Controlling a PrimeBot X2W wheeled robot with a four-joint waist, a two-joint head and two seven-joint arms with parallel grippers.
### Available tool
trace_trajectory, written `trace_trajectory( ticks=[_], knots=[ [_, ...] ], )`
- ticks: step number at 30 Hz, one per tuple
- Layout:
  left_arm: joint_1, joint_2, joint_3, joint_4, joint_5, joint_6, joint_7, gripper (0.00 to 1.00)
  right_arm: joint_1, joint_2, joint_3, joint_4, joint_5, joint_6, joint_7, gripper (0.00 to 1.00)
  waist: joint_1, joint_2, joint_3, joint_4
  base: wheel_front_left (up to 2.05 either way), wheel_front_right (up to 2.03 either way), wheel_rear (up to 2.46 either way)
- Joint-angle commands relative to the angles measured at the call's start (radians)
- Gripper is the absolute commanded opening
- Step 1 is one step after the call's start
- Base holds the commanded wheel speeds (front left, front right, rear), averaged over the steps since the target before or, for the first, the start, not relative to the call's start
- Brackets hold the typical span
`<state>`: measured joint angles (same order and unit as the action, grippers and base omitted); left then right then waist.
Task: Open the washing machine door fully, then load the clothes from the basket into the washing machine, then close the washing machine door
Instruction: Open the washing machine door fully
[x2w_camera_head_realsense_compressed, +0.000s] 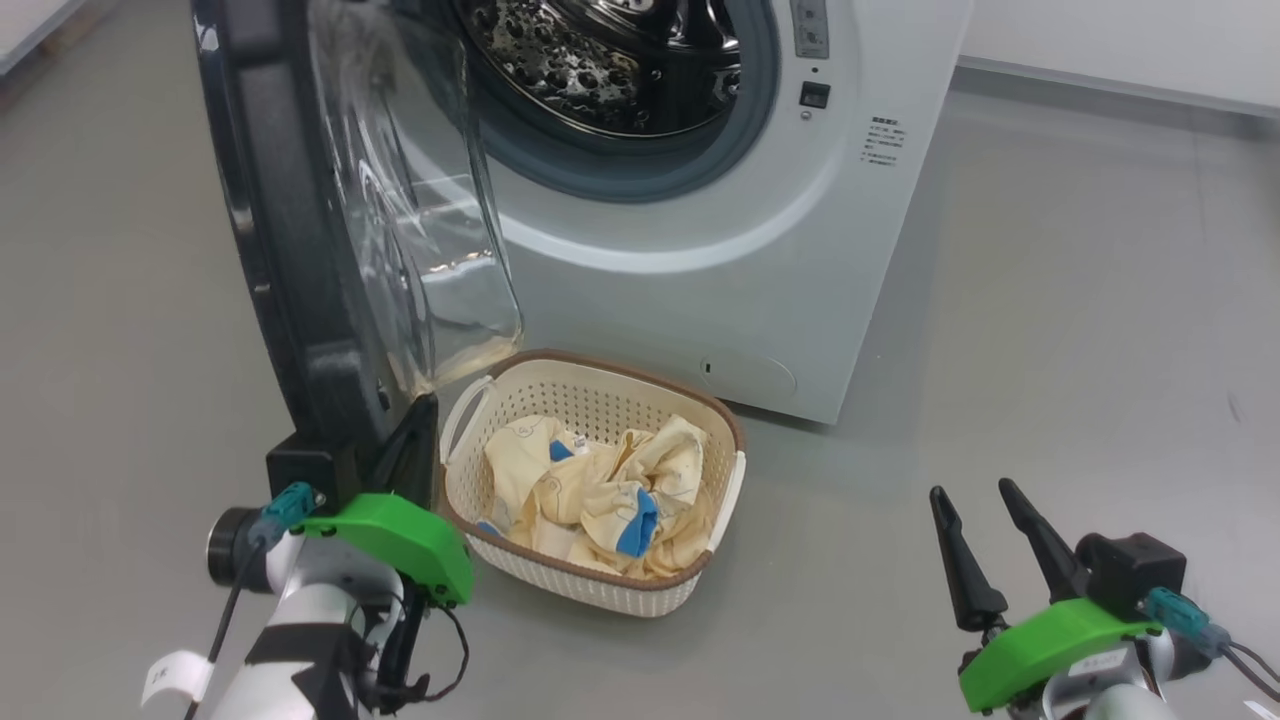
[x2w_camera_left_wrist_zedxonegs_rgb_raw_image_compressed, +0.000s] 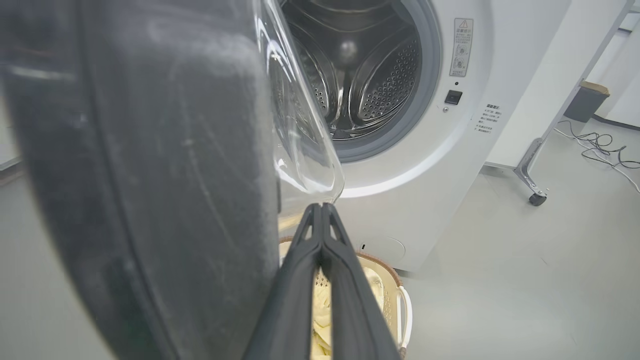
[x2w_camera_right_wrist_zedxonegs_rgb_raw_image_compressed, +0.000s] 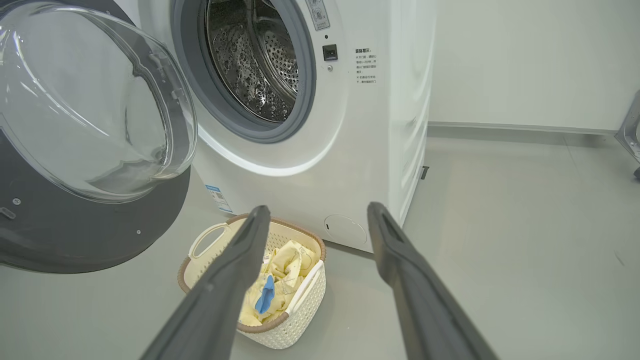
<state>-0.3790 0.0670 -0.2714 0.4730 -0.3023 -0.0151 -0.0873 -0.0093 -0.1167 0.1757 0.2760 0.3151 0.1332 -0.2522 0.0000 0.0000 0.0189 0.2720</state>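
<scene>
The washing machine door (x2w_camera_head_realsense_compressed: 285, 230), with its wide glossy black rim and bulging clear glass bowl, is seen standing open from the white washing machine (x2w_camera_head_realsense_compressed: 700, 280). The machine's perforated steel drum (x2w_camera_head_realsense_compressed: 590, 70) is ringed by a grey gasket (x2w_camera_head_realsense_compressed: 640, 180). The cream basket (x2w_camera_head_realsense_compressed: 600, 590), perforated at the sides and edged with a brown woven-look rim, is set on the smooth grey floor (x2w_camera_head_realsense_compressed: 1050, 300) before the machine, just beside the door's lower edge. The soft pale yellow clothes (x2w_camera_head_realsense_compressed: 570, 490), marked with blue cuffs, are heaped crumpled inside it.

The left gripper (x2w_camera_head_realsense_compressed: 425, 405) is held between door and basket, its two dark tapered fingers pressed together on nothing. Its tips are at the lower edge of the glass bowl, and whether contact is made cannot be told. The right gripper (x2w_camera_head_realsense_compressed: 972, 490) is held spread wide and empty, high over bare floor, well apart from the basket. Open floor is left to the right of basket and machine, while the left side is walled by the door's rim.
</scene>
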Motion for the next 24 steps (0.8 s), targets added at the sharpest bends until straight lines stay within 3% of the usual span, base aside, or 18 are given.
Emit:
trace_trajectory(
  ticks=[1, 14, 24],
  knots=[
    [-0.036, 0.033, 0.04, -0.029, -0.01, 0.013, -0.011, 0.0, -0.031, -0.01, 0.022, -0.026, -0.003, -0.002, -0.009, 1.0, 0.0, 0.0, -0.008, 0.023, 0.0, 0.0, 0.0],
    [-0.027, 0.069, 0.075, -0.052, -0.036, 0.039, -0.012, 0.0, -0.036, -0.01, 0.027, -0.029, -0.004, -0.002, -0.006, 1.0, 0.0, 0.0, 0.01, 0.094, 0.0, 0.0, 0.0],
    [-0.039, 0.117, 0.148, -0.082, -0.077, 0.065, -0.024, 0.0, -0.058, -0.027, 0.028, -0.051, -0.013, -0.002, 0.009, 1.0, 0.0, 0.0, 0.077, 0.11, 0.0, 0.0, 0.0]
  ],
)
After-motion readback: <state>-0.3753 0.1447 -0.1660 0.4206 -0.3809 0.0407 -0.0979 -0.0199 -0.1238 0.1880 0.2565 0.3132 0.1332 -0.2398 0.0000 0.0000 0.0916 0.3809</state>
